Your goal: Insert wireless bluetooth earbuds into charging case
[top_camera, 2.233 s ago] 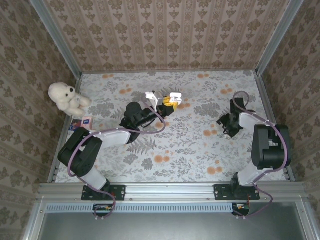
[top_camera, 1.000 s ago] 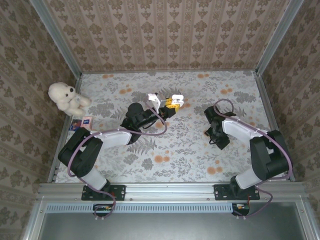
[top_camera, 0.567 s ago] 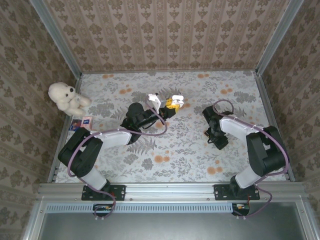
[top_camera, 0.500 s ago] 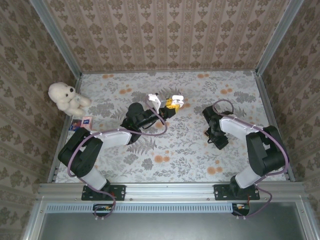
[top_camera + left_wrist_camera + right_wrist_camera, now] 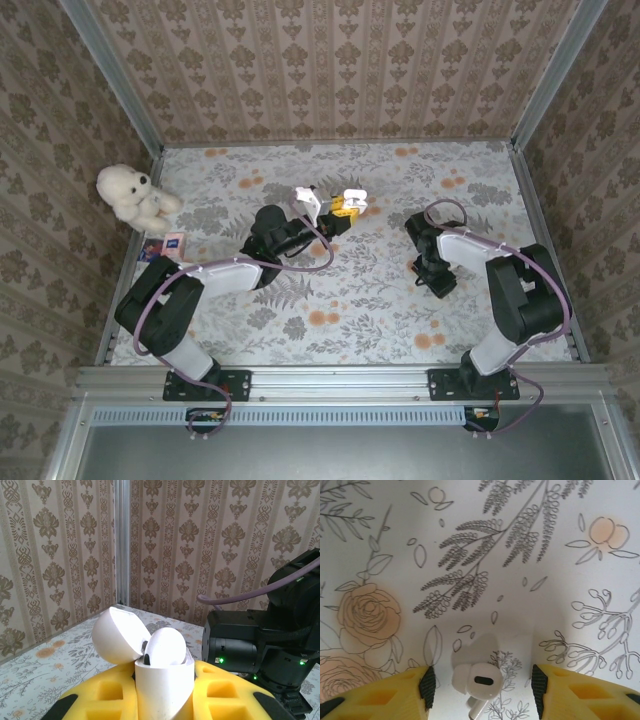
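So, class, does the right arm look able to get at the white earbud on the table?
Probably yes: the white earbud lies uncovered on the tablecloth, between the open fingers of the right gripper, with nothing in the way.

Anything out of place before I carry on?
One white earbud lies loose on the table, between the right gripper's open jaws. The charging case, lid open in the left gripper, holds another bud.

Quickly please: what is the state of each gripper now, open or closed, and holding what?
Left gripper: shut on the white charging case, lid open.
Right gripper: open, straddling a white earbud, not gripping it.
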